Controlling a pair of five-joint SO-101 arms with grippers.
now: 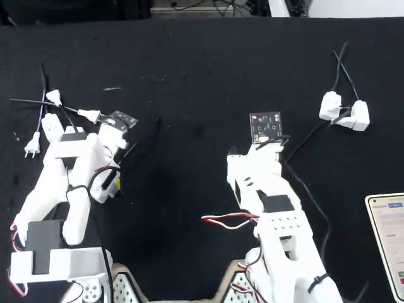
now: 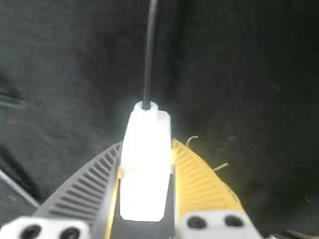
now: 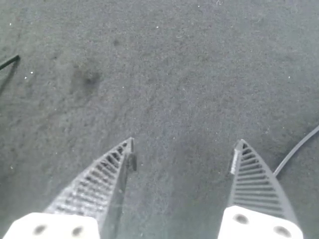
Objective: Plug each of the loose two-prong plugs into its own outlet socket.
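Note:
My left gripper (image 2: 147,144) is shut on a white plug (image 2: 144,164), whose black cable (image 2: 149,50) runs away over the black table. In the high view the left arm (image 1: 76,158) stands at the left, beside several loose white plugs (image 1: 91,115) and a two-prong plug (image 1: 31,146) near the left edge. Two white outlet sockets (image 1: 344,112) with black cables lie at the far right. My right gripper (image 3: 185,144) is open with nothing between its fingers, just above bare table. The right arm (image 1: 265,183) stands in the middle.
A black cloth covers the table (image 1: 189,63). A flat white device with a screen (image 1: 388,240) lies at the right edge. Thin black cables (image 1: 303,145) trail from the sockets toward the right arm. A cable (image 3: 296,149) crosses beside the right gripper.

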